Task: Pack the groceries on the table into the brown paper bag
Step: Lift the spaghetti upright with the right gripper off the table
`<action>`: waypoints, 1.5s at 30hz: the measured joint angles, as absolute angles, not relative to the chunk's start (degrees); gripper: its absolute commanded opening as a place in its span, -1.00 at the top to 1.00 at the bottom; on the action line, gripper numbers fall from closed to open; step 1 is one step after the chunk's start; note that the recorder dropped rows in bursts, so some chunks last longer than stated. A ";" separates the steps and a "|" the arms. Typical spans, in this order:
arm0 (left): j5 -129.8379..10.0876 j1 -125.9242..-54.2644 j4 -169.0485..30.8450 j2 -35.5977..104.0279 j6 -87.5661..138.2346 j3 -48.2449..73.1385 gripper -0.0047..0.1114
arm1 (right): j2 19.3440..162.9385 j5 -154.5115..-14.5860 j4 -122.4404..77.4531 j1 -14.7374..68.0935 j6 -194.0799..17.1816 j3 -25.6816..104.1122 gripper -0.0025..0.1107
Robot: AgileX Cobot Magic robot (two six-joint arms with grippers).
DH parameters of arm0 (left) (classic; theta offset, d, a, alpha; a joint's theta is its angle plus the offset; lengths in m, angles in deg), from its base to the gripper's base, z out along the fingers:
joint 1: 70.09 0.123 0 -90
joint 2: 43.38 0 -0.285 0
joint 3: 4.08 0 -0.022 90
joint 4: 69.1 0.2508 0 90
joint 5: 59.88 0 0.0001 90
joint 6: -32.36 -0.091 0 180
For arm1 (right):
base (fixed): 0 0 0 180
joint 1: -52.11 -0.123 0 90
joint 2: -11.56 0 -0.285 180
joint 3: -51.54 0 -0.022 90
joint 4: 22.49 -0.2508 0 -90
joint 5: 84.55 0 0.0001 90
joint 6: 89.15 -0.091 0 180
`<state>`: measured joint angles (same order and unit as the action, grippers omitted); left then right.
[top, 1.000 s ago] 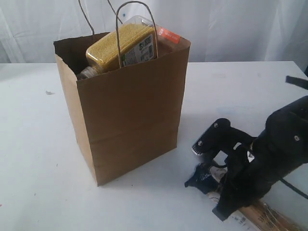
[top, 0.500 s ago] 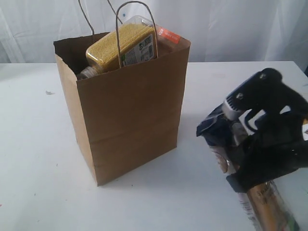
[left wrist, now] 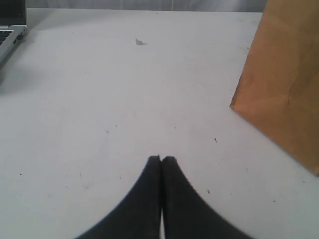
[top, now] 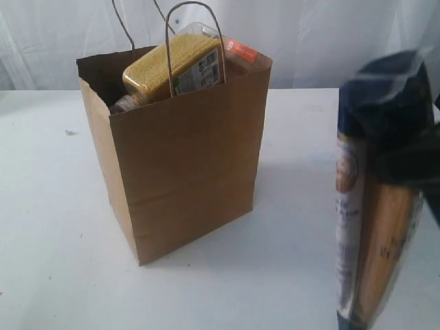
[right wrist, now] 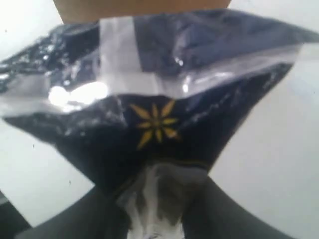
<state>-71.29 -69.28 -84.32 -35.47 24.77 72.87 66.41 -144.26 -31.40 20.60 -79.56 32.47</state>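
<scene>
Clear of the brown paper bag, right hand pinches long spaghetti pack; left hand pressed together.

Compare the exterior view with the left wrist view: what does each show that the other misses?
Only the exterior view shows the open top of the tall brown kraft paper bag, holding a clear yellow-grain bottle and an orange-labelled pouch, plus the long spaghetti pack upright at the right. Only the left wrist view shows the shut black left claw and a laptop corner. Both show the bag and the plain white tabletop.
</scene>
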 measured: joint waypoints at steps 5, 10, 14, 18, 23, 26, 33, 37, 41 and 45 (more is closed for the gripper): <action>-71.29 -69.28 -84.32 -35.47 24.77 72.87 0.92 | 67.86 -136.10 -25.91 20.60 -86.25 41.30 0.96; -71.29 -69.28 -84.32 -35.47 24.77 72.87 0.92 | 72.74 -123.21 -13.53 20.60 -98.25 49.19 0.96; -71.29 -69.28 -84.32 -35.47 24.77 72.87 0.92 | 78.86 -120.01 -10.80 20.71 -100.07 57.26 0.96; -71.29 -69.28 -84.32 -35.47 24.77 72.87 0.92 | 85.26 -115.84 -11.28 20.71 -102.86 63.68 0.96; -71.29 -69.28 -84.32 -35.47 24.77 72.87 0.92 | 90.90 -107.01 -11.02 20.71 -104.30 67.29 0.96; -71.29 -69.28 -84.32 -35.47 24.77 72.87 0.92 | 93.41 -102.46 -10.67 20.71 -104.42 67.38 0.96; -71.29 -69.28 -84.32 -35.47 24.77 72.87 0.92 | 97.15 -92.82 -10.46 20.71 -101.33 67.00 0.96; -71.29 -69.28 -84.32 -35.47 24.77 72.87 0.92 | 97.19 -88.82 -10.12 20.71 -99.38 66.10 0.96; -71.29 -69.28 -84.32 -35.47 24.77 72.87 0.92 | 97.19 -86.51 -10.13 20.35 -98.89 63.76 0.96; -71.29 -69.28 -84.32 -35.47 24.77 72.87 0.92 | 98.26 -85.68 -9.79 19.74 -98.54 61.38 0.96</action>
<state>-71.29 -69.28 -84.32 -35.47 24.77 72.87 98.26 -85.68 -9.79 19.74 -98.54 61.38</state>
